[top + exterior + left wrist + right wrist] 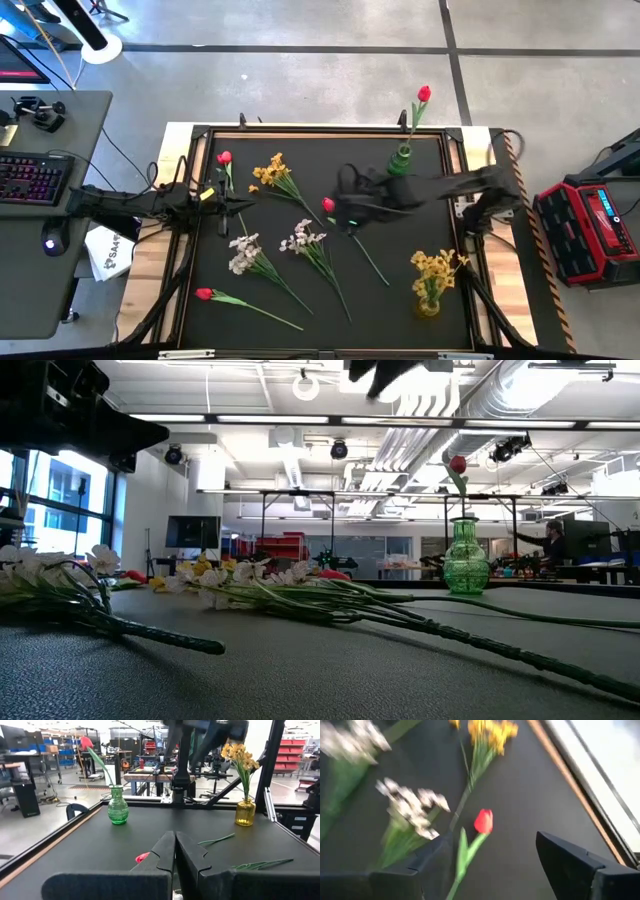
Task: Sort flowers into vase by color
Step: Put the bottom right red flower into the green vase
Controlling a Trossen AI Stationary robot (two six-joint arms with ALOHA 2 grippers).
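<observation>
Black mat [400,300]: right gripper [345,212] jaws apart over red tulip [483,821]; left gripper [175,851] jaws together.

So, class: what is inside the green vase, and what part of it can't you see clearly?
The green vase holds one red tulip, its stem rising out of the neck. The stem's lower part inside the ribbed glass cannot be made out, nor whether there is water.

The high view looked straight down on the whole table [200,300]. The low view sat level at tabletop height; both it and the left wrist view showed the green vase [466,564].
</observation>
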